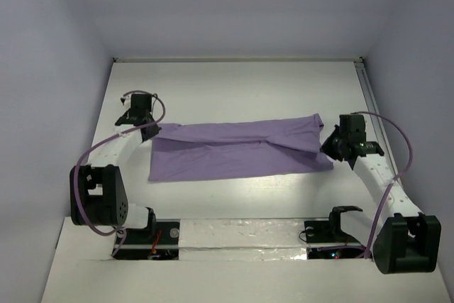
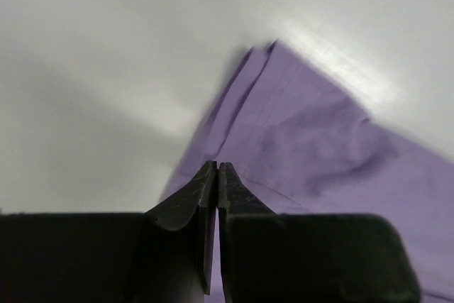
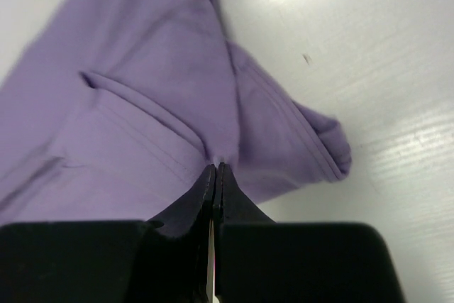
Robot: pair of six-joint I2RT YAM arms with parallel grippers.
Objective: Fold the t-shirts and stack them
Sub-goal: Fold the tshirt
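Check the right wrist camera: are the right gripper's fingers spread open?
No, the right gripper has its fingers closed together, pinching a fold of the purple t-shirt.

— Any lettering, label, brand or number legible in the three views?
— None. The lavender t-shirt shows plain cloth with no print, and the white counter around it carries no mark that can be read.
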